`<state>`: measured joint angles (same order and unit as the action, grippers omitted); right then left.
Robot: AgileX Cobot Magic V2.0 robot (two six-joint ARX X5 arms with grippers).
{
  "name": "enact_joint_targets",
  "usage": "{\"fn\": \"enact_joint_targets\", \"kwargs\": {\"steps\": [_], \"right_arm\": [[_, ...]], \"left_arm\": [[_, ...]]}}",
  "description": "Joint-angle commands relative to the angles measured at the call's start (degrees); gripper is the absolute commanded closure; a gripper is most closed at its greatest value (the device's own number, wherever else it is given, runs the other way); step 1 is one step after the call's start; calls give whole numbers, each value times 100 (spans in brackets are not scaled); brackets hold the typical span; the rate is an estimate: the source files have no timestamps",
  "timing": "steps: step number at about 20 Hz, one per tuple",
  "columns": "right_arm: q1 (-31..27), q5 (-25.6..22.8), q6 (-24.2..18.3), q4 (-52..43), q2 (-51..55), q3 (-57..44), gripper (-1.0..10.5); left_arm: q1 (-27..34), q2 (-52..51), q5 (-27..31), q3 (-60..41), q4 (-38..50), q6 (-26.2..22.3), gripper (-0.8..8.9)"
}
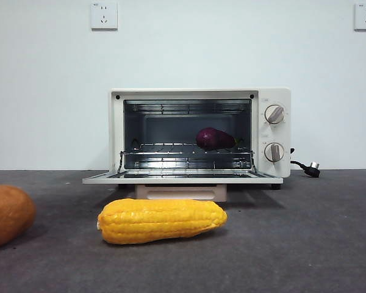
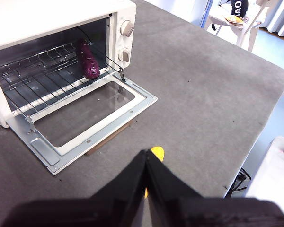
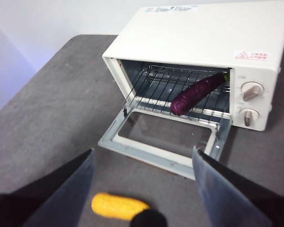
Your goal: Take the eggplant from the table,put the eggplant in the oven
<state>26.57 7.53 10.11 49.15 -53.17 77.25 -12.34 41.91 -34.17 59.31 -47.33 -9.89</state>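
The purple eggplant [image 1: 214, 139] lies on the wire rack inside the cream oven [image 1: 274, 97], toward the knob side; it also shows as the eggplant [image 3: 197, 92] in the right wrist view and the eggplant [image 2: 88, 60] in the left wrist view. The oven door [image 1: 183, 178] hangs open and flat. High above the table [image 1: 305, 244], my right gripper [image 3: 143, 171] is open and holds nothing, well back from the oven. My left gripper [image 2: 146, 158] is shut and empty, also raised over the table in front of the door. Neither arm appears in the front view.
A yellow corn cob [image 1: 161, 220] lies on the table before the oven door. An orange-brown vegetable [image 1: 6, 215] sits at the left edge. The oven's black plug [image 1: 310, 168] rests to its right. A white chair [image 2: 236, 21] stands beyond the table's edge.
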Motion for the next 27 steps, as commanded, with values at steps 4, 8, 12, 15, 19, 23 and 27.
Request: {"fn": "enact_joint_targets", "kwargs": {"steps": [4, 8, 12, 15, 19, 23, 27], "right_arm": [[7, -9, -378, 483, 424, 0, 600], [7, -7, -437, 654, 549, 0, 606], [7, -4, -457, 726, 544, 0, 808], [7, -4, -490, 796, 544, 0, 906], [9, 59, -566, 927, 544, 0, 959], [7, 57, -566, 1185, 544, 0, 959], [9, 59, -592, 1464, 544, 0, 959]], "left_arm": [[-9, -15, -13, -20, 39, -66, 819], [-9, -15, -11, -20, 55, -63, 819], [-9, -15, -11, -20, 74, -63, 819], [-9, -2, -11, -20, 81, -66, 819], [-9, 81, -11, -20, 205, -66, 819], [-9, 249, -11, -20, 417, -63, 819], [-9, 525, -11, -20, 590, -63, 819]]}}
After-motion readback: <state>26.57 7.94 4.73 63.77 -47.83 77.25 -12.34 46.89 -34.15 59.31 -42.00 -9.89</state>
